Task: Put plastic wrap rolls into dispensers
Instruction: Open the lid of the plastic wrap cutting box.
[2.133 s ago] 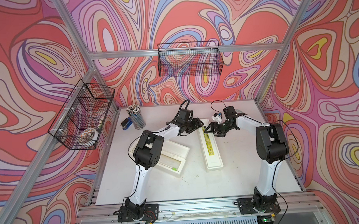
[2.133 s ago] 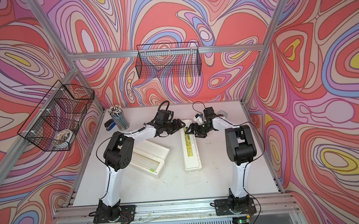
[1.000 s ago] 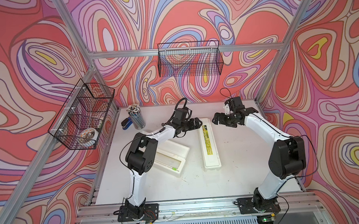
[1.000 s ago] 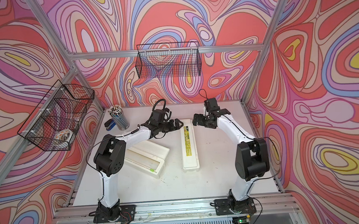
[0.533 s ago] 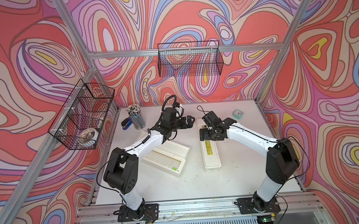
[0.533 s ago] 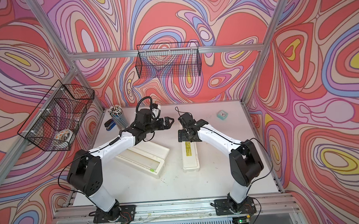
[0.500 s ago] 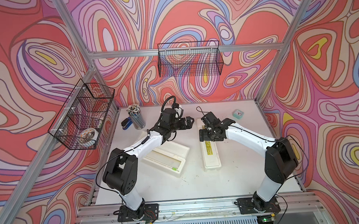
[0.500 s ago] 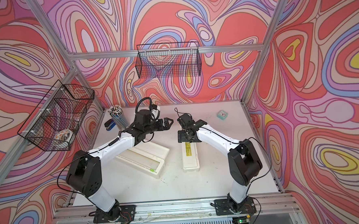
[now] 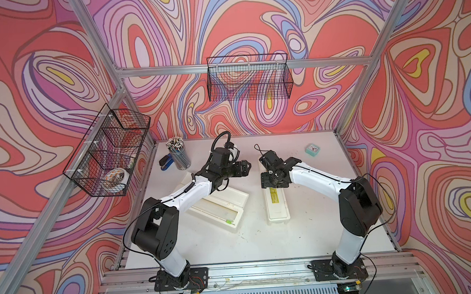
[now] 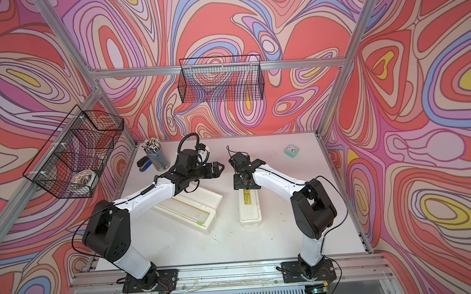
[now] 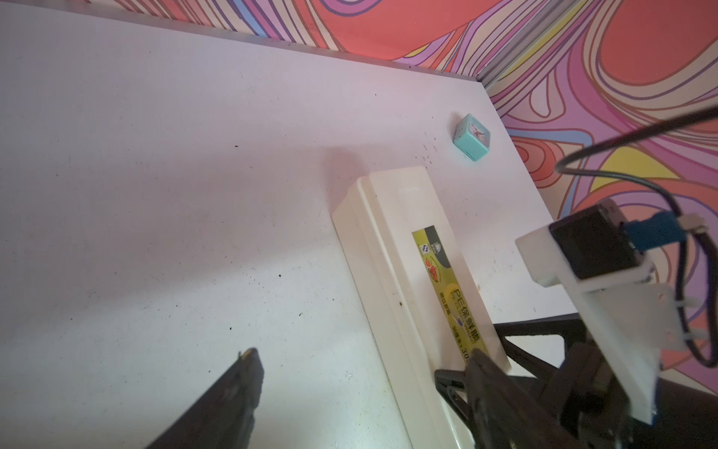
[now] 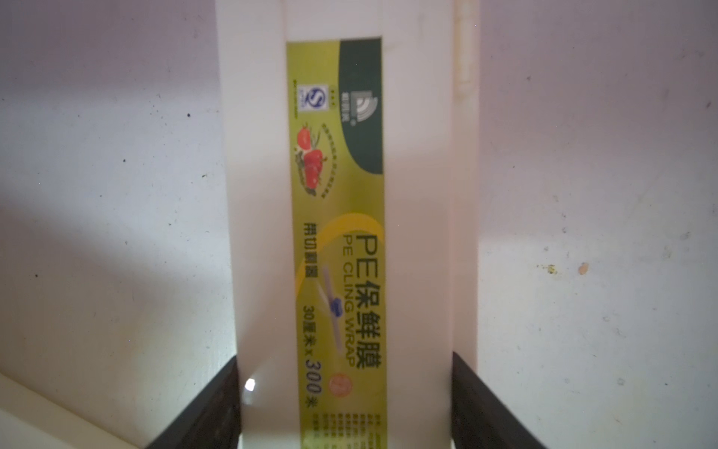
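Two cream dispensers lie mid-table. One dispenser [image 9: 277,209] [image 10: 249,207] is closed, with its yellow label up. The other dispenser [image 9: 223,206] [image 10: 196,207] lies open beside it, a green tab [image 9: 228,222] showing inside. My right gripper [image 9: 274,182] [image 12: 345,359] sits over the closed dispenser's [image 12: 419,194] far end, a finger pressed against each long side. My left gripper [image 9: 247,167] [image 11: 365,371] hovers open and empty above the table, left of that dispenser [image 11: 396,241]. No plastic wrap rolls are in view.
A cup of pencils [image 9: 178,153] and a blue stapler [image 9: 166,163] stand at the back left. A small teal clock [image 9: 312,150] [image 11: 472,136] sits at the back right. Wire baskets hang on the back wall [image 9: 249,80] and left wall [image 9: 108,151].
My right arm shifted a little over the closed dispenser's far end, and its jaws narrowed onto the box. My left arm rose and drew back leftward.
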Controlling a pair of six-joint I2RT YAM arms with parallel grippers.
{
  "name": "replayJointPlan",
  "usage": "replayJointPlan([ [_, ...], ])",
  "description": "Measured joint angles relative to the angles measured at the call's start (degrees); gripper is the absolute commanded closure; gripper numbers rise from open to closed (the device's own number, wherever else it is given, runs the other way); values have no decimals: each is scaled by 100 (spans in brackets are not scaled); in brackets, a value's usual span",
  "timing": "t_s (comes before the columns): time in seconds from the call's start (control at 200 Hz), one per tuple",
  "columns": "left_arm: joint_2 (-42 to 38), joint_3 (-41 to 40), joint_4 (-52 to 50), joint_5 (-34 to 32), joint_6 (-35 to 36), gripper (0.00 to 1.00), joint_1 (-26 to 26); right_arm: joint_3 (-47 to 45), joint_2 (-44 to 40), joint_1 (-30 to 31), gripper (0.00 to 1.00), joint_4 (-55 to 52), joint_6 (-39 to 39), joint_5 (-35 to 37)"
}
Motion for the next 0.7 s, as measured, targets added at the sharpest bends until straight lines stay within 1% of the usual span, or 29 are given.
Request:
replayJointPlan([
  [0.03,0,0,-52,7,13,36,0,-24,-26,0,48,22,0,-17],
  [0.095,20,11,-166,61,44,50,-2,-70,-101,-11,47,59,-2,-105],
  [0.16,114,114,-313,129,83,71,-22,-107,-166,-17,47,116,-2,-234],
  [0.195,205,219,-391,146,105,81,-42,-142,-210,-17,47,160,-11,-317],
  [0.255,435,450,-474,188,133,92,-101,-223,-304,-17,47,254,-26,-468],
  [0.346,789,782,-522,267,136,98,-240,-310,-444,-24,47,345,-26,-688],
  [0.416,1014,970,-568,278,136,100,-345,-372,-535,-50,46,415,-35,-831],
  [0.531,1300,1158,-691,262,66,100,-468,-529,-697,-142,46,546,-44,-1067],
  [0.696,1403,1154,-734,269,-76,100,-494,-693,-826,-328,44,610,-61,-1311],
])
